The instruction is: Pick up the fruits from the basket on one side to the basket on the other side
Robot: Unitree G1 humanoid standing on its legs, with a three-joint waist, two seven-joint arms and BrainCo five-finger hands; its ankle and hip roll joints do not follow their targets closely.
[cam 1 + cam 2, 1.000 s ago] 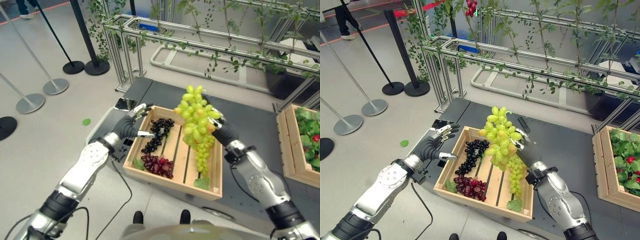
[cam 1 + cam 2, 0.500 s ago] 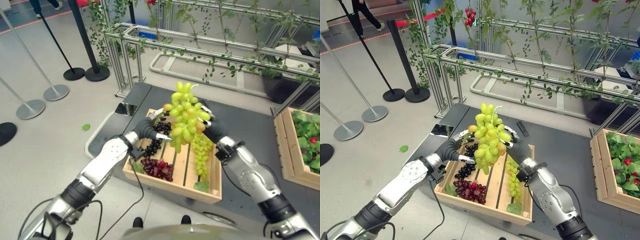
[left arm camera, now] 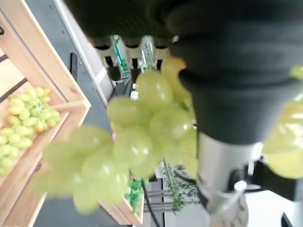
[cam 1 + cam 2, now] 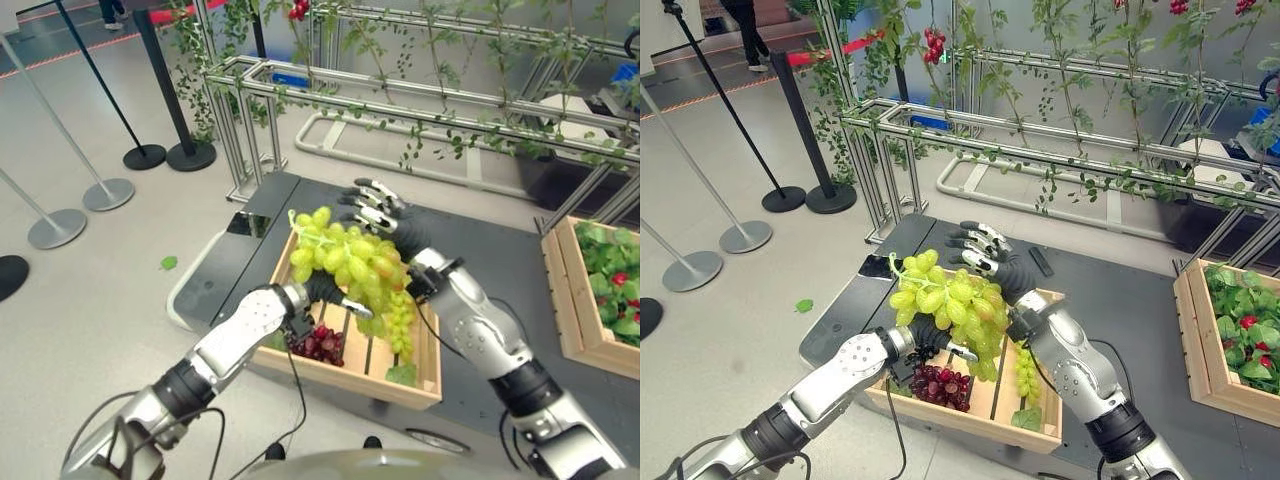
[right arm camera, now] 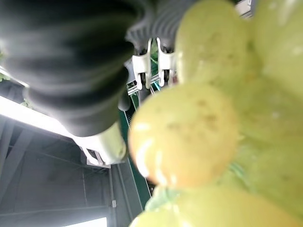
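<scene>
Left eye view: left hand [image 4: 322, 291] open under green grapes [image 4: 345, 262]; right hand [image 4: 385, 222] grips them above crate [image 4: 345, 368].

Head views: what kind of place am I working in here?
Likely an indoor demo or exhibition mock-up of a vineyard: metal trellis frames strung with vines, stanchion barriers on a smooth floor, and wooden crates of grapes on a dark platform.
</scene>
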